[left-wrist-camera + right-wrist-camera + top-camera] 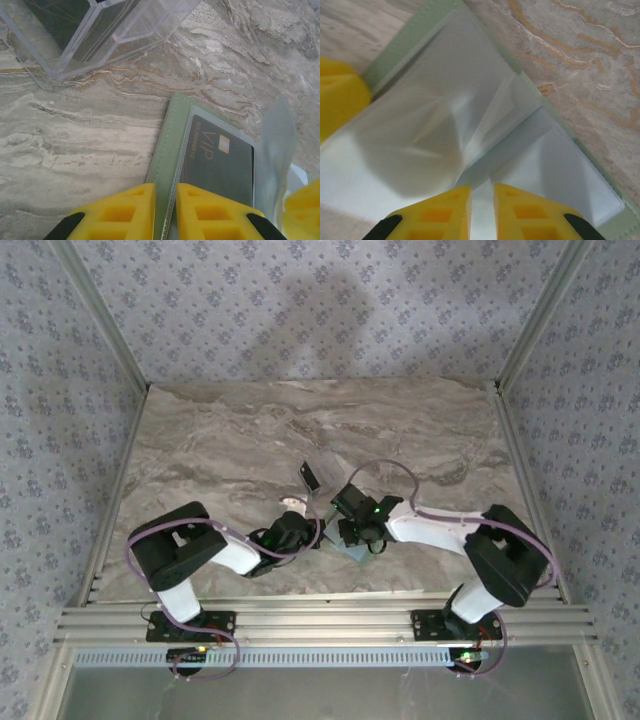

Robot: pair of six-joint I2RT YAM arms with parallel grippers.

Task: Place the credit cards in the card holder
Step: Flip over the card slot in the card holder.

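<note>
The left gripper (165, 212) is part open over the card holder (167, 145) edge. The right gripper (482, 210) is part open above the clear sleeve (445, 110). One credit card (220, 165) sits inside.

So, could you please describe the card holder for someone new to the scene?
On the marble table, look near the front centre, close to the clear plastic box. The card holder lies there. Unlike the box, it is pale green, with clear sleeves, one holding a dark VIP card.
</note>
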